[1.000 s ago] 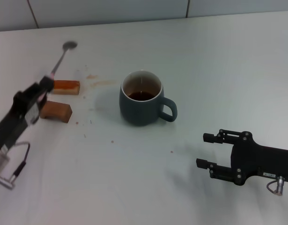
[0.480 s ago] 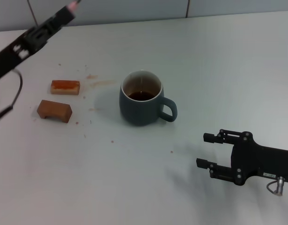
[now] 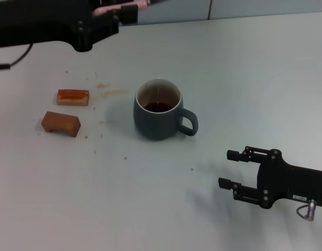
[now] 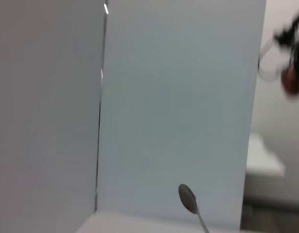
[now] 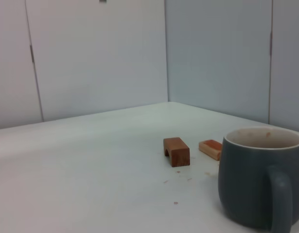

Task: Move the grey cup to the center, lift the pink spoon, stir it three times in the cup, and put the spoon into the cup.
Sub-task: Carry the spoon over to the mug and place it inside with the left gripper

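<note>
The pink spoon (image 3: 121, 6) is held in the left gripper (image 3: 116, 15), which is raised high above the far left part of the table (image 3: 244, 68), at the upper edge of the head view. Only the pale pink handle is seen there, clamped between the dark fingers and pointing toward the right; the silver bowl (image 4: 187, 198) is shown in the left wrist view, sticking out beyond the fingers against a pale wall panel. The fingers are closed on the handle.

The grey cup (image 3: 159, 110) is placed upright near the middle of the table, its loop handle turned toward the robot's right, and a dark liquid is seen low inside its pale inner wall. The spoon is kept well apart from the cup, above and to the left of it. Two brown blocks (image 3: 61, 123) are laid to the left of the cup, with small stains and crumbs scattered between them.

The right gripper (image 3: 233, 168) is parked low over the near right part of the table, its two fingers spread apart and holding nothing.

Compared with half a second ago, the left arm has been swung from a steep diagonal to a nearly level pose, and the spoon has been carried rightward along the far edge. The cup, the blocks and the right gripper are left unmoved.
</note>
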You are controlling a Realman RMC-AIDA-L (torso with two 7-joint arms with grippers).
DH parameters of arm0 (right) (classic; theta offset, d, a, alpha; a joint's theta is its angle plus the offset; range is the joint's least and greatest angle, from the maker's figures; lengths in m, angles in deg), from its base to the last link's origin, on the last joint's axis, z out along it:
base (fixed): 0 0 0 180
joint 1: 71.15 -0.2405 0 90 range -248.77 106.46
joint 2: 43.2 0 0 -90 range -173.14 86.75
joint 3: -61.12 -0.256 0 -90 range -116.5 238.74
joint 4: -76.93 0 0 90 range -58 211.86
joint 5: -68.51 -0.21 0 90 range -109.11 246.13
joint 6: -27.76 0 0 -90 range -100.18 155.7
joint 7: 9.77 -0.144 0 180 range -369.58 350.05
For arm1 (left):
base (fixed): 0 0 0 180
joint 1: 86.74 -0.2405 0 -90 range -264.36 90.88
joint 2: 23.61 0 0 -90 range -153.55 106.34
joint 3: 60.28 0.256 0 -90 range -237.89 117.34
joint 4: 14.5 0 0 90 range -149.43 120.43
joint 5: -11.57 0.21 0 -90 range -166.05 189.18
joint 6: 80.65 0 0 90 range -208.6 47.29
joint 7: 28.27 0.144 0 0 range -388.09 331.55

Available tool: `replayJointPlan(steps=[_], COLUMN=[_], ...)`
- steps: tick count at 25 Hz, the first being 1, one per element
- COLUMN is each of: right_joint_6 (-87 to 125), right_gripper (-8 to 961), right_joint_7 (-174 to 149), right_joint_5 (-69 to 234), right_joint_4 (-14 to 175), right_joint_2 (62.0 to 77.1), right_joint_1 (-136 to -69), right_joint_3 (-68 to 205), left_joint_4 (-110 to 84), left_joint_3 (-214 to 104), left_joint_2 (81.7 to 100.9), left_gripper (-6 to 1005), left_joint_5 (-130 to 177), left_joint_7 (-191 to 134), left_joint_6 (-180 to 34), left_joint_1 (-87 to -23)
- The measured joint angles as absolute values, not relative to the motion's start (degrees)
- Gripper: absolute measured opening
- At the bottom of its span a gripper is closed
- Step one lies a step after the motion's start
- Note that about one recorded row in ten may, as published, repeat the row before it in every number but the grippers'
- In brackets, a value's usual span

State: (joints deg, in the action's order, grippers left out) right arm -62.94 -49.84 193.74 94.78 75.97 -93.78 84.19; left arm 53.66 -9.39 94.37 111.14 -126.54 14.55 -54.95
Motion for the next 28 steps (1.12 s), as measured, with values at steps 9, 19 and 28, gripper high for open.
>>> replayJointPlan(steps=[9,19,28], right_joint_6=[-62.4,-62.3,-62.3], right_gripper=[642,642,643], right_joint_7=[-49.7,-49.8,-49.8], right_joint_5=[193.7,193.1,193.0], right_joint_4=[94.0,93.3,93.3], right_joint_2=[75.99,75.98,75.98], right_joint_1=[-93.7,-93.8,-93.7], right_joint_3=[84.1,84.1,84.3], left_joint_4=[71.2,79.5,79.9], left_joint_3=[-1.9,10.5,18.5], left_joint_2=[94.62,95.06,95.25], left_gripper=[134,134,135], left_joint_5=[132.2,146.9,153.0], left_joint_7=[-130.3,-133.8,-135.4], left_joint_6=[18.3,15.9,13.4], left_joint_1=[-51.6,-51.4,-50.7])
